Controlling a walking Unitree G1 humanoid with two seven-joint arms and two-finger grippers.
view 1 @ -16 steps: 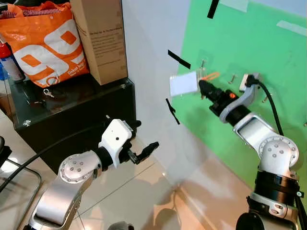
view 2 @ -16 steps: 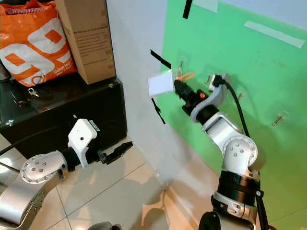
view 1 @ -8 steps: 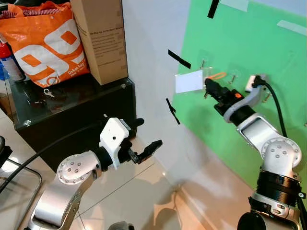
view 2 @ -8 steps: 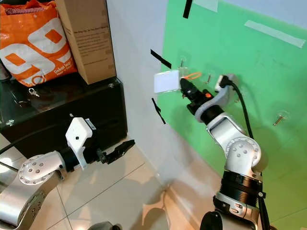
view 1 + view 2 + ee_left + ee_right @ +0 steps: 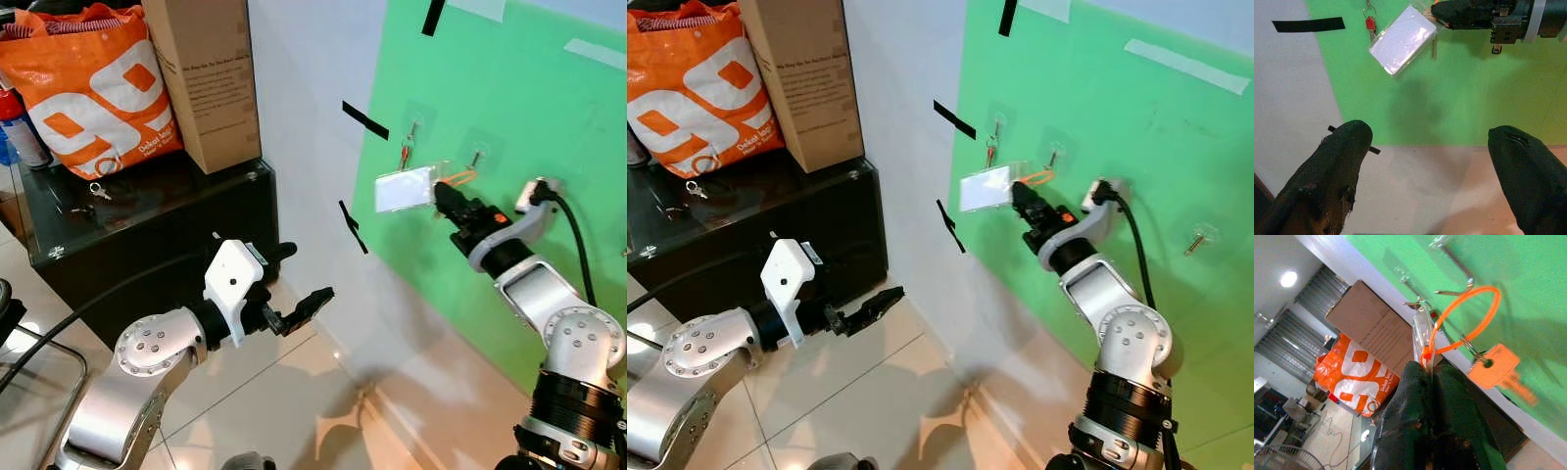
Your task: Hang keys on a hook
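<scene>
1. The right gripper [image 5: 1431,377] is up at the green wall panel [image 5: 549,108] with its fingers pinched together on the clear card holder [image 5: 405,189], where the orange loop [image 5: 1465,319] joins it. The orange key [image 5: 1500,364] dangles from that loop.
2. The left gripper [image 5: 302,309] is held about level with the right one, pointing at the wall, fingers spread wide and holding nothing. I leave it idle.
3. In the right wrist view, the loop sits just beside the tip of a metal wall hook [image 5: 1455,265]. I cannot tell whether the loop is already over the tip.
4. A neighbouring hook [image 5: 411,129] already carries a red key [image 5: 405,155]. I aim for the free hook [image 5: 475,154] nearest the loop.
5. I judge the step in hand as threading the loop. I keep the loop's opening square to the hook tip.
6. I advance slowly along the hook's axis, then lower until the loop bears on the hook.
7. I keep my grip until the loop visibly carries the weight.
8. Risk: the card holder can swing and twist the loop off line. I pause until it settles.
</scene>
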